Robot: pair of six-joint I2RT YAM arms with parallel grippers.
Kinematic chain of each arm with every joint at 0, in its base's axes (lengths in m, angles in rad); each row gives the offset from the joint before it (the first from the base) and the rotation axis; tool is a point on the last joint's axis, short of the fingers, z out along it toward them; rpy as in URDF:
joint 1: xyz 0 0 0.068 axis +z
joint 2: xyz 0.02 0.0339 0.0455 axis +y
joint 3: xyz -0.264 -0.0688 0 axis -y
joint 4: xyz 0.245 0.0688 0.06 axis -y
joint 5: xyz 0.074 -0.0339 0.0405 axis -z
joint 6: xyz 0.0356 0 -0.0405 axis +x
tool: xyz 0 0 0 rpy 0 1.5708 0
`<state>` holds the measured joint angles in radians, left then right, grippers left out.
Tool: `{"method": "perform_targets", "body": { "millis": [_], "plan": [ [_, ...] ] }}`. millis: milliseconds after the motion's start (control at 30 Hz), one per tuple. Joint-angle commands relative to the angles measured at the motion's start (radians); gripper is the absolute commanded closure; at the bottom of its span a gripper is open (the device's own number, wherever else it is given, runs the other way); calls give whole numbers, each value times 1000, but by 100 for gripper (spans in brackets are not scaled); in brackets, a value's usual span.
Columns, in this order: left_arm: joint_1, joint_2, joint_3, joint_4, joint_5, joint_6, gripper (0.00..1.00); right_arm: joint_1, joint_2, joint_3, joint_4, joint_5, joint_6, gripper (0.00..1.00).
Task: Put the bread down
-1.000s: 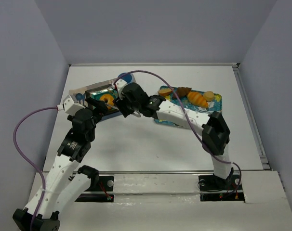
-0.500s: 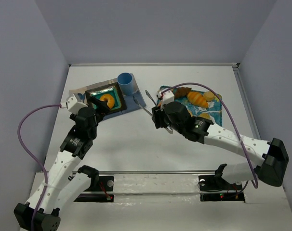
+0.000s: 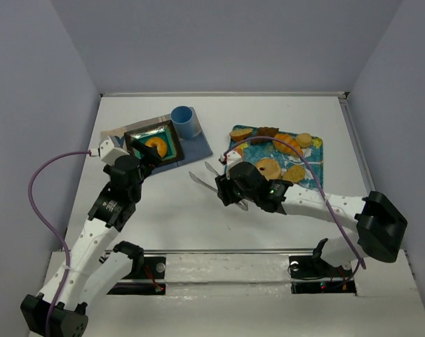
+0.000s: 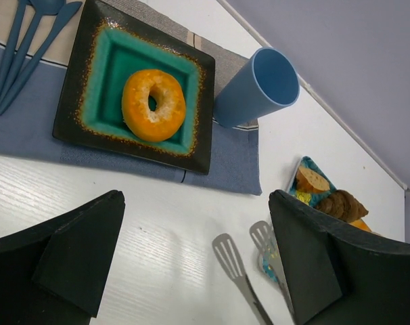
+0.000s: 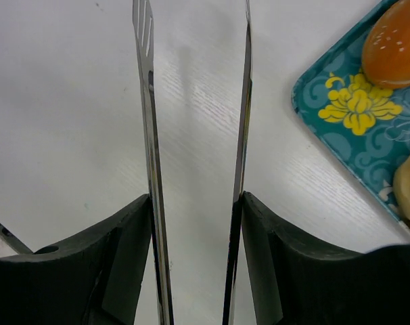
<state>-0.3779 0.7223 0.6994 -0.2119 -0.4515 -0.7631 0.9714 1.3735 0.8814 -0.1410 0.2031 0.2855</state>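
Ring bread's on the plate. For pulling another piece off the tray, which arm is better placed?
Right: the right gripper holds the empty tongs beside the tray; the left gripper hangs open by the plate.

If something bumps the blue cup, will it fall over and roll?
Probably it tips fairly easily: the blue cup stands upright, taller than wide, and looks empty, so likely light. Once down, its round sides would probably let it roll, maybe in a curve since it narrows toward the base. The cloth mat under it may slow any sliding.
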Motion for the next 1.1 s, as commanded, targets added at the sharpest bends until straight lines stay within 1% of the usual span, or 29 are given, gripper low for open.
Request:
{"method": "perform_targets", "body": {
  "millis": [0,67,133,167,200,233,367,667,867,1067],
  "plan": [
    [5,12,6,48,-6,16,1,27,70,-10,123,-51,12,41],
    [4,17,8,48,-6,16,1,53,105,-18,130,-16,23,41],
    [5,22,9,51,-6,16,1,67,117,-21,129,-11,33,36],
    [4,23,8,51,-7,21,1,78,121,-28,130,-8,44,21],
    [4,23,9,48,-10,24,1,78,119,-32,129,-7,47,9],
    [4,25,14,43,-16,22,1,78,115,-35,124,8,52,0],
    [4,14,14,31,-32,18,1,87,53,-45,110,50,61,0],
    [4,-9,12,23,-46,13,1,87,-212,-56,73,240,83,0],
    [4,-4,18,-11,-102,-7,1,87,-362,-79,66,334,144,0],
    [4,12,25,-6,-105,-11,1,87,-451,-145,67,394,130,0]
  ]
}}
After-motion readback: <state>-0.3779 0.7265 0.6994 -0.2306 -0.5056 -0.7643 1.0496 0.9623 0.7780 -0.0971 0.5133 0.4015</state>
